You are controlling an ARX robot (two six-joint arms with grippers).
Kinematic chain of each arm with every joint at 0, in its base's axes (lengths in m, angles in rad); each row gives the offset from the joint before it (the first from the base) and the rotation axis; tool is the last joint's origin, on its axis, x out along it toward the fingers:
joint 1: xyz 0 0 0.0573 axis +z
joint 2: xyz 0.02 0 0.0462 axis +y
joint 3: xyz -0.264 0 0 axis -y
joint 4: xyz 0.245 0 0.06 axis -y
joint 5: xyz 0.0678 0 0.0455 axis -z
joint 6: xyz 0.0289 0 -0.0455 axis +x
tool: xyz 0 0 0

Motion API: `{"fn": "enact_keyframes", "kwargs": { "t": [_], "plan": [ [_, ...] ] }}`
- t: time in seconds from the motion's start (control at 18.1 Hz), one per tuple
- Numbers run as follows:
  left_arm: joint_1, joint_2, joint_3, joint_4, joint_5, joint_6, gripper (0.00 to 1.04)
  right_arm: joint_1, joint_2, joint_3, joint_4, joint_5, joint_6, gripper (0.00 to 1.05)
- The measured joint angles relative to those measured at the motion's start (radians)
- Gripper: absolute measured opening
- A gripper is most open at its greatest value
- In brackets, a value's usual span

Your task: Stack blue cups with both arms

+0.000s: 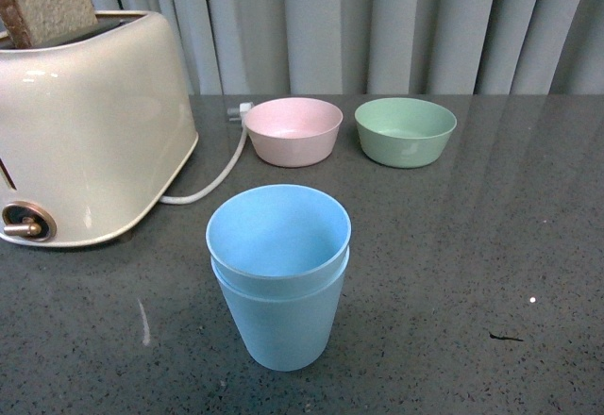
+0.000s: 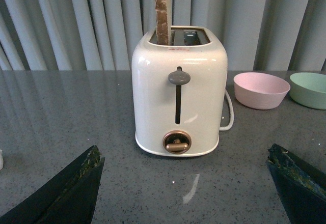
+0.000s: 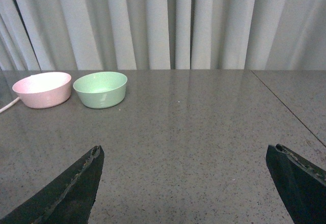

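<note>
Centre table, the cups [image 1: 279, 278] sit nested upright beside the toaster [image 1: 85, 132]; left gripper [image 2: 186, 186] and right gripper [image 3: 186, 183] both spread wide, holding nothing.

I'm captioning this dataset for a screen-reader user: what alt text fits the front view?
Two light sky-blue plastic tumblers stand nested, one inside the other, on a dark grey speckled table. Behind them sit a pink bowl and a green bowl; a cream toaster holding toast stands at left. No arm shows.
</note>
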Motion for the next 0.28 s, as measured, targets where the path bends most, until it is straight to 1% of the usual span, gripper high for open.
{"fn": "enact_keyframes", "kwargs": {
  "t": [0.28],
  "plan": [
    [0.0, 0.0, 0.0, 0.0, 0.0, 0.0, 0.98, 0.0, 0.0, 0.0, 0.0, 0.0, 0.0, 0.98]
  ]
}}
